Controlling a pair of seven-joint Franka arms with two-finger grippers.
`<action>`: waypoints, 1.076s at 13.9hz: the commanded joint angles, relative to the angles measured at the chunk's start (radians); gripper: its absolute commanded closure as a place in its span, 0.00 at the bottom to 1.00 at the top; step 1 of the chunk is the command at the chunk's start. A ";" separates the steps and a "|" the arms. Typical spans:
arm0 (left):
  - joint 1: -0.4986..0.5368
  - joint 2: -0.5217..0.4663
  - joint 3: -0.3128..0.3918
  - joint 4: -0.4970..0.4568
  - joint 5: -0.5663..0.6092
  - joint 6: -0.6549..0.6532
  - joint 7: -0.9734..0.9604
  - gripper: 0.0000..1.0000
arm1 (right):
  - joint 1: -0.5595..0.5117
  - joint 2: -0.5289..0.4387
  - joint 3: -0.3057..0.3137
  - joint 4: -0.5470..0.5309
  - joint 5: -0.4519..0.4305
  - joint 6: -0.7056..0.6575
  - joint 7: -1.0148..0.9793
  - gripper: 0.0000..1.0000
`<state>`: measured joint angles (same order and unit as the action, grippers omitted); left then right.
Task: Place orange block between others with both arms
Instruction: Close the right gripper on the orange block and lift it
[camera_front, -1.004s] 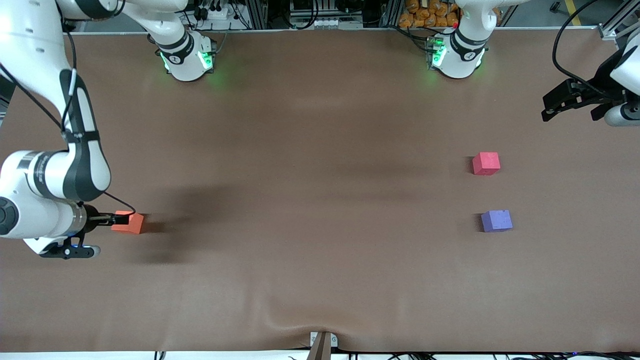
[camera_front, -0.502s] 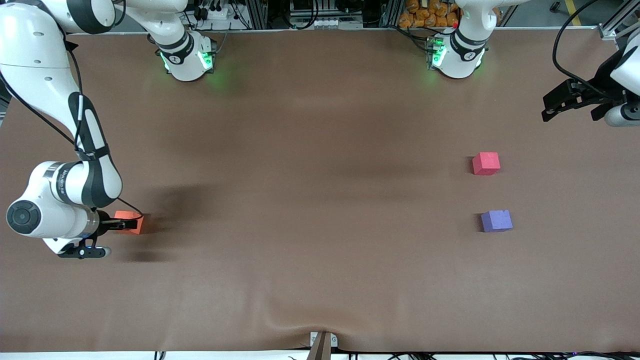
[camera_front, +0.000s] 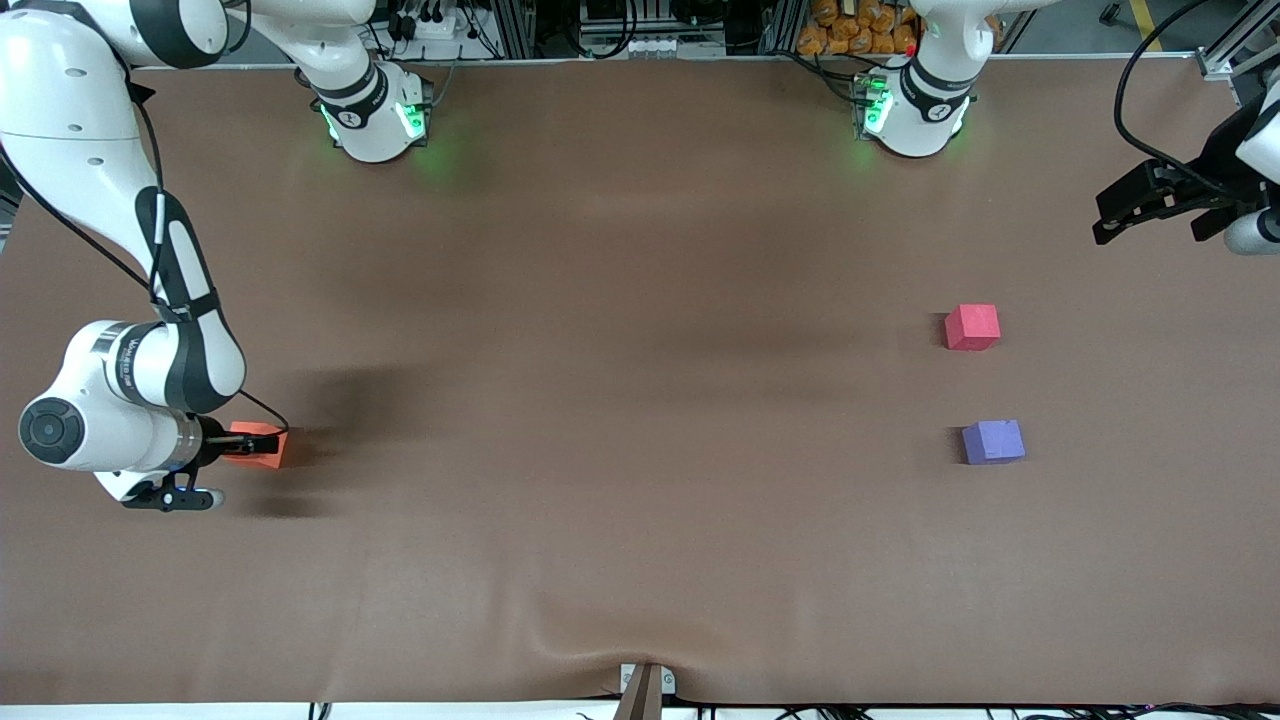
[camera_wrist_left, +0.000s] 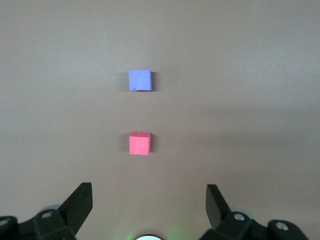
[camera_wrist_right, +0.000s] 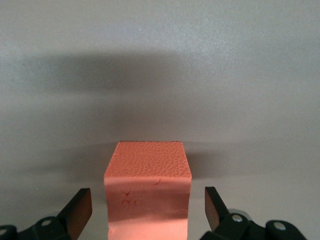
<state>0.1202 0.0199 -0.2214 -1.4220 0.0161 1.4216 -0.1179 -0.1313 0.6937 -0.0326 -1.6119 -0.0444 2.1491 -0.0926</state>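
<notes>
Front view shows the table (camera_front: 640, 420), then the right gripper (camera_front: 255, 444) at 9 o'clock, fingers spread either side of the orange block (camera_front: 262, 452) on the table, not yet pinching. The left gripper (camera_front: 1120, 215) waits spread at 2 o'clock. If the fingers close unevenly, the orange block could skid away from the pink cube (camera_front: 972, 327) and purple cube (camera_front: 993, 441) at 3 o'clock

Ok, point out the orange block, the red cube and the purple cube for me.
orange block (camera_wrist_right: 148, 172), right wrist view, top face.
red cube (camera_front: 972, 325), front view, top face.
purple cube (camera_front: 992, 440), front view, top face.
</notes>
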 joint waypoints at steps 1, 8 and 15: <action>0.007 -0.017 -0.006 -0.002 0.016 -0.012 0.017 0.00 | -0.024 0.018 0.013 -0.002 0.014 0.021 -0.018 0.03; 0.007 -0.018 -0.006 -0.002 0.010 -0.012 0.015 0.00 | -0.016 0.009 0.014 0.003 0.014 0.008 -0.015 1.00; 0.009 -0.026 -0.006 -0.003 0.018 -0.029 0.017 0.00 | 0.083 -0.170 0.020 0.012 0.014 -0.098 -0.009 1.00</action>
<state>0.1203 0.0183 -0.2213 -1.4208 0.0161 1.4182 -0.1179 -0.1010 0.6185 -0.0125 -1.5729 -0.0434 2.1063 -0.0943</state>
